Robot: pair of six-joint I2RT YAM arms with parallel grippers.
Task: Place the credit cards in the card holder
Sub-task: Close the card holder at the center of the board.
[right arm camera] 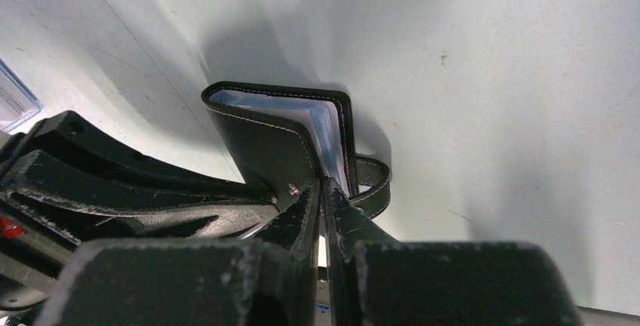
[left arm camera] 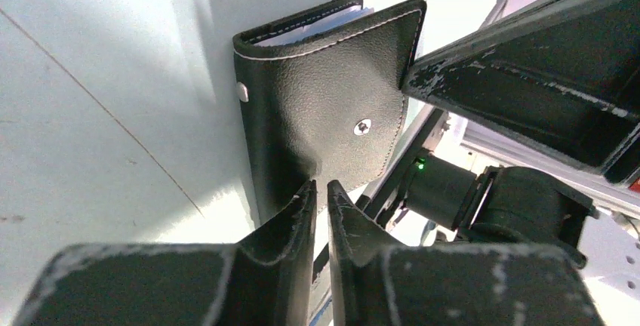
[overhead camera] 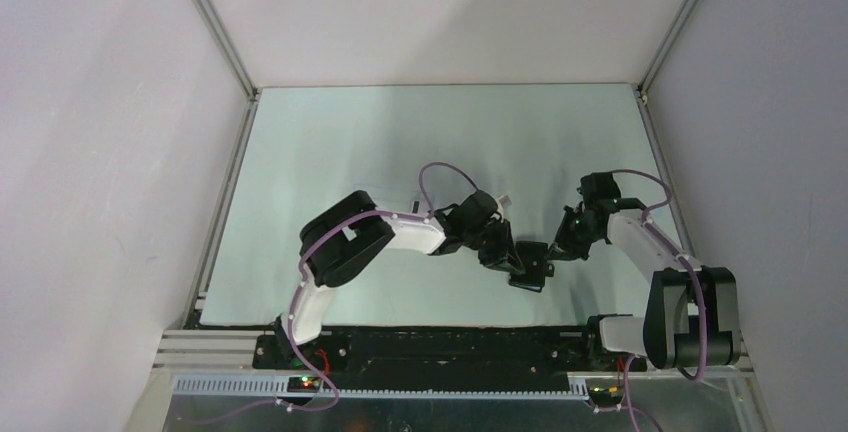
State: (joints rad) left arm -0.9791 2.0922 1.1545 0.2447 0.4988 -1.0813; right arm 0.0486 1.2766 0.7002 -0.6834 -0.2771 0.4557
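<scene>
The black card holder is held off the table between both arms, near the front middle. In the left wrist view it stands on edge, its snap flap facing the camera. Pale credit cards show inside its top edge. My left gripper is nearly closed, and its fingertips pinch the flap's lower edge. In the right wrist view the holder gapes slightly, with whitish cards in its pockets. My right gripper is shut on one cover's edge beside the strap loop.
A corner of a clear plastic box shows at the left edge of the right wrist view. A small pale object lies just beyond the left wrist. Metal frame rails run along the table's sides.
</scene>
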